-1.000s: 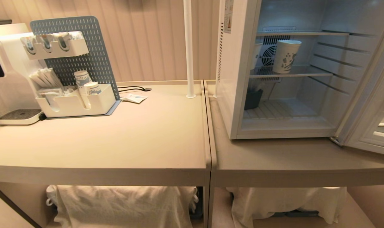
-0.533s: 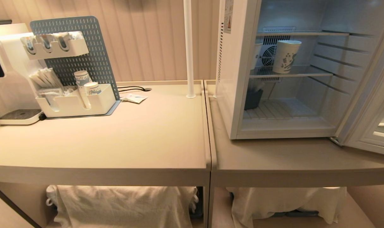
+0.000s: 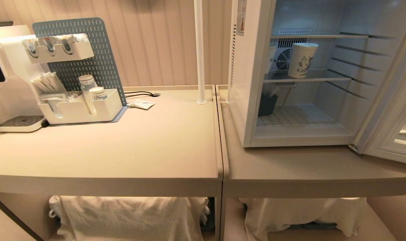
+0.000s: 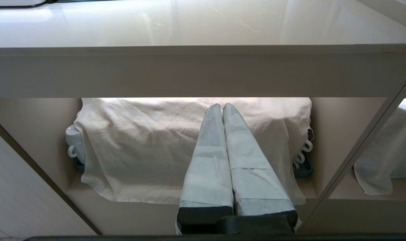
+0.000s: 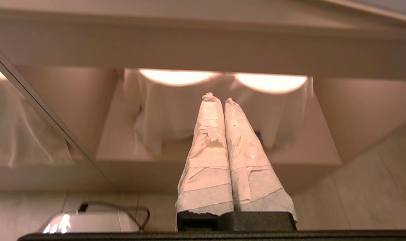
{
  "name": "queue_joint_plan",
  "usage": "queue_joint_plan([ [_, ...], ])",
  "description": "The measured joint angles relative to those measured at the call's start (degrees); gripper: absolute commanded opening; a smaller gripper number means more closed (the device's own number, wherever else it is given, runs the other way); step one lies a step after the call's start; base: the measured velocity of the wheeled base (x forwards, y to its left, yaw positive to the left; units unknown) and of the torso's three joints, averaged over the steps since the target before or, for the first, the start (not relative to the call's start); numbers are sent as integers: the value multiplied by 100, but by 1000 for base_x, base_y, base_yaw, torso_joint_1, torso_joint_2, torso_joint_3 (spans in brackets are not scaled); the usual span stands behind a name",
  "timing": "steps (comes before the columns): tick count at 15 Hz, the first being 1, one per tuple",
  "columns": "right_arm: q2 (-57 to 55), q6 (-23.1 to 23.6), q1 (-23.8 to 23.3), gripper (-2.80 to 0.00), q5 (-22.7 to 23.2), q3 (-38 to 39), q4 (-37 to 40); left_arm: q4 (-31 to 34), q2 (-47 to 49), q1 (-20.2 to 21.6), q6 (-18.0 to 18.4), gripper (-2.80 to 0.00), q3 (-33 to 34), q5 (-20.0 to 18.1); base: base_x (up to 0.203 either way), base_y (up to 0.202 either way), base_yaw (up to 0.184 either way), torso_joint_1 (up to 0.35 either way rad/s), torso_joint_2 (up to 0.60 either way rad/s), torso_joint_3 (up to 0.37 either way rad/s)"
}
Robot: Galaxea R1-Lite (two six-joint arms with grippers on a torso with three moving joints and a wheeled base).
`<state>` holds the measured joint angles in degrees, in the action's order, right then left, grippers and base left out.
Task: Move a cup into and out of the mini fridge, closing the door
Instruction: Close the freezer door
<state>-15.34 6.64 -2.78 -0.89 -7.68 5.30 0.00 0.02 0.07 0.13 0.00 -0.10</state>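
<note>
The cup (image 3: 302, 60) is standing on a shelf inside the mini fridge (image 3: 248, 83) with the door (image 3: 388, 110) hanging open, so closing it seems next (only wrist views are showing the left end effector (image 4: 222, 107) and right end effector (image 5: 218, 100), both pressed together, empty, below the tabletop (image 3: 122, 150)).
</note>
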Motion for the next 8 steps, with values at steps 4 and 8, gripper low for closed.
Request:
queue_joint_plan([
  [4, 1173, -219, 215, -280, 46, 466, -351, 0, 0, 0, 2, -280, 0, 0, 0, 0, 0, 0, 0, 0],
  [8, 1482, -398, 288, -280, 84, 742, -520, 0, 0, 0, 2, -280, 0, 0, 0, 0, 0, 0, 0, 0],
])
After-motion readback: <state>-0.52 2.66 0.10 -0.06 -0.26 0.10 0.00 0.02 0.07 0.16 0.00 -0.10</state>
